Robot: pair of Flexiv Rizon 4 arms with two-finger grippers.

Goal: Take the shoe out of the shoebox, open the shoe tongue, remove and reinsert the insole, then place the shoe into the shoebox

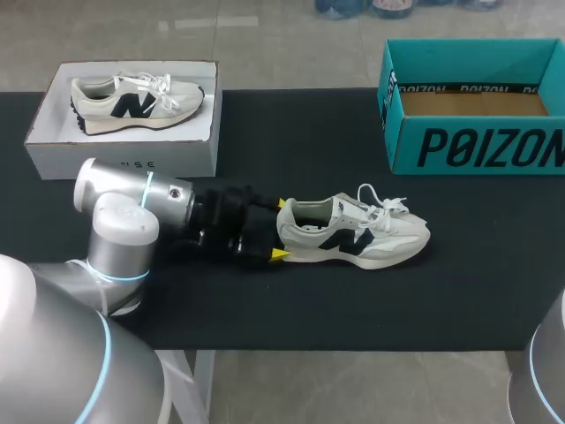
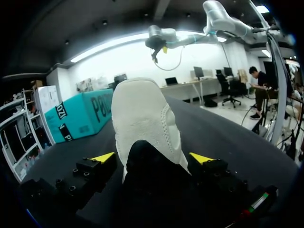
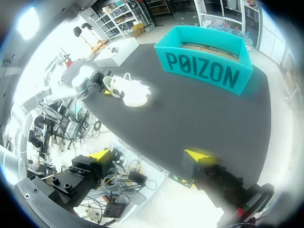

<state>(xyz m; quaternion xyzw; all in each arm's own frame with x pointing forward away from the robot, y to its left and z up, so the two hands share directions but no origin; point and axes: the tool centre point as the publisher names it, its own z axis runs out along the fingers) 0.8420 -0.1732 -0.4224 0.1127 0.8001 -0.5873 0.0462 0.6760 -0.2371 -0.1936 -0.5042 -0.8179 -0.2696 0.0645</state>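
Our left gripper (image 1: 280,229) spread wide, straddling heel of shoe (image 1: 371,234) on table (image 1: 265,309), not clamped. Our right gripper (image 3: 149,155) spread, empty, beyond table edge.

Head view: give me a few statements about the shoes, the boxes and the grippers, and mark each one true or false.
1. A second sneaker lies in the white box. True.
2. The teal shoebox holds a shoe. False: it is empty, and its bare cardboard floor shows.
3. The left gripper is at the toe of the sneaker on the table. False: it is at the heel.
4. The right gripper is open and holds nothing. True.
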